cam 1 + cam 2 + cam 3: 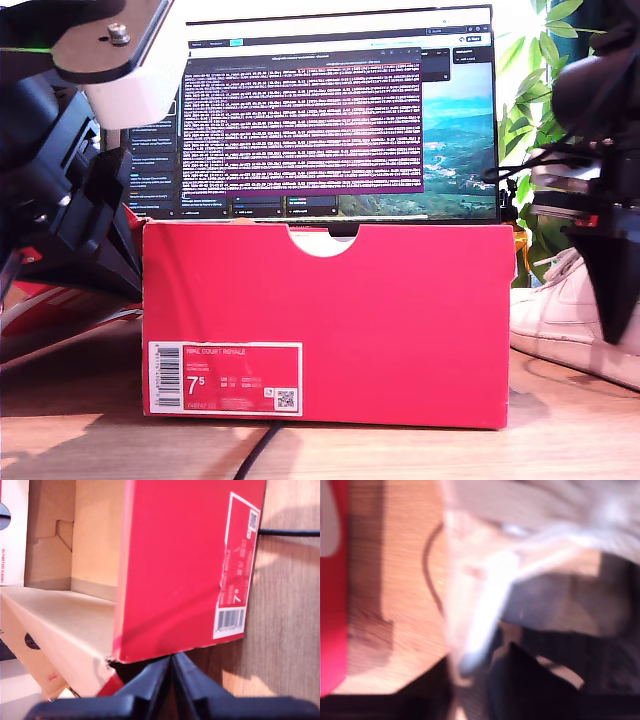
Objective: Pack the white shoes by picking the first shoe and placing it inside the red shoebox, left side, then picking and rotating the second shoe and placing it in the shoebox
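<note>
Red shoebox (325, 325) standing open-topped in the middle of the table (560, 440), label end toward the exterior camera, notch in its top edge; no shoe visible in the cardboard interior seen from the first wrist view. First gripper (172, 662) hanging just outside the box's labelled red wall (190, 565), jaws pressed together and empty, the open interior lying beyond and to one side of them. One white shoe (570, 315) lying on the table at the exterior view's right, beside the box, with the dark arm there hanging right over it. Second wrist view badly blurred: a pale shape, probably that shoe (485, 605), filling the space just ahead of the second gripper (480, 670); cannot tell whether those jaws stand apart or closed. Step in hand, at a guess: taking the first shoe. Best done by gripping low around the heel or collar rather than the laces, lifting clear above the box rim before crossing over, then lowering sole-down against one side wall, leaving room for its mate. First gripper better kept off the box wall to avoid shoving it.
</note>
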Action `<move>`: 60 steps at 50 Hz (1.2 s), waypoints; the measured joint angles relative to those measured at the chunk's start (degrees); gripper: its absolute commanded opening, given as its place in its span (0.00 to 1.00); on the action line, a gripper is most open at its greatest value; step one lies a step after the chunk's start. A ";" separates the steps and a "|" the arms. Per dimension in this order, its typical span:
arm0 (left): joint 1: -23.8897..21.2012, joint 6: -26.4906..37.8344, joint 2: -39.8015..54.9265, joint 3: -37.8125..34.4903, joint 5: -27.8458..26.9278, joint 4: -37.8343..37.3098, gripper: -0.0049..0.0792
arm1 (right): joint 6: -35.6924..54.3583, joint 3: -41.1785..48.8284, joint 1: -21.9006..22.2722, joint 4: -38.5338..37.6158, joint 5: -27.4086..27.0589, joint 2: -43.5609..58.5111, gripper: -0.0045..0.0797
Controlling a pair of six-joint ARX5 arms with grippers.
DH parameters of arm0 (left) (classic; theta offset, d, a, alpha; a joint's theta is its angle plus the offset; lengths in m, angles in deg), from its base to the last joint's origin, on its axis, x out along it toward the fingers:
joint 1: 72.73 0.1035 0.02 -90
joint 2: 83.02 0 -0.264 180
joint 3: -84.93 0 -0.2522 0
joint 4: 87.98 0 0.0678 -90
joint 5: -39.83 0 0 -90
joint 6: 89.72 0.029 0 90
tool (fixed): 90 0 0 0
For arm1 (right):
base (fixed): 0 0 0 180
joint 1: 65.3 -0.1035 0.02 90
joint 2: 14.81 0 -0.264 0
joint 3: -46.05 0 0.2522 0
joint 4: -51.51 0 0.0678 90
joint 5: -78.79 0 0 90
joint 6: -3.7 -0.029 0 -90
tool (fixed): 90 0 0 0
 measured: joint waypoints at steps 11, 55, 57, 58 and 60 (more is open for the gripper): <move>0.00 0.00 0.00 0.00 0.00 0.00 0.04 | -0.46 -6.82 -2.40 4.92 1.29 0.09 0.04; 0.00 0.00 0.00 0.00 0.00 0.00 0.04 | -24.92 -27.91 -20.04 -3.41 10.36 0.07 0.04; 0.00 0.00 0.00 0.00 0.00 0.00 0.04 | -26.97 -27.91 -21.16 -5.57 10.25 0.07 0.04; 0.00 0.00 0.00 0.00 0.00 0.00 0.04 | -27.58 -27.91 -21.62 -6.47 10.14 0.07 0.04; 0.00 0.00 0.00 0.00 0.00 0.00 0.04 | -28.55 -27.91 -22.69 -8.41 9.81 0.07 0.04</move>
